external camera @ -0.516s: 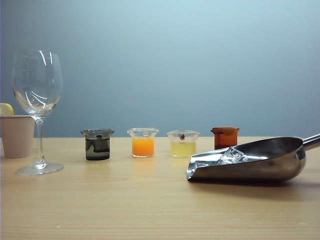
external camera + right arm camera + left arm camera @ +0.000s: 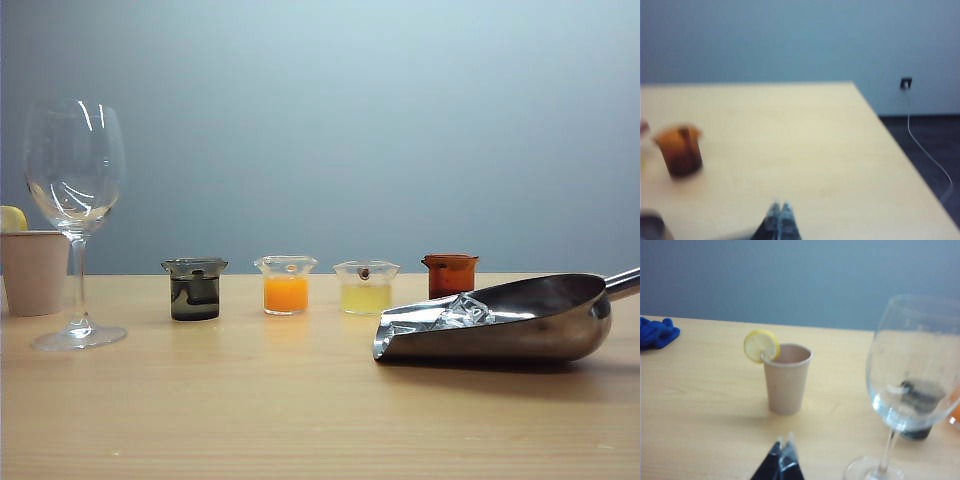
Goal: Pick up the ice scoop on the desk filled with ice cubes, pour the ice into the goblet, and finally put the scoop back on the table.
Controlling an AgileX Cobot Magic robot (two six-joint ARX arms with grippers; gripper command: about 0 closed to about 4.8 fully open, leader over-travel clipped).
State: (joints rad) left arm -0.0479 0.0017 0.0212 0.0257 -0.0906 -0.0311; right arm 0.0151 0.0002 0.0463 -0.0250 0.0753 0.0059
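The shiny steel ice scoop (image 2: 510,322) lies on the wood desk (image 2: 300,410) at the right of the exterior view, mouth to the left, with clear ice cubes (image 2: 462,311) inside. The tall clear goblet (image 2: 76,215) stands at the left, and it looks empty; it also shows close by in the left wrist view, goblet (image 2: 912,385). My left gripper (image 2: 783,442) is shut with nothing in it, well above the desk short of the paper cup. My right gripper (image 2: 780,206) is shut and empty above bare desk. Neither gripper appears in the exterior view.
A beige paper cup (image 2: 787,378) with a lemon slice (image 2: 761,345) stands beside the goblet. Several small beakers stand in a row: dark (image 2: 195,289), orange (image 2: 286,285), pale yellow (image 2: 366,287), brown (image 2: 450,275). A blue cloth (image 2: 657,332) lies far off. The desk's edge (image 2: 900,150) drops off in the right wrist view.
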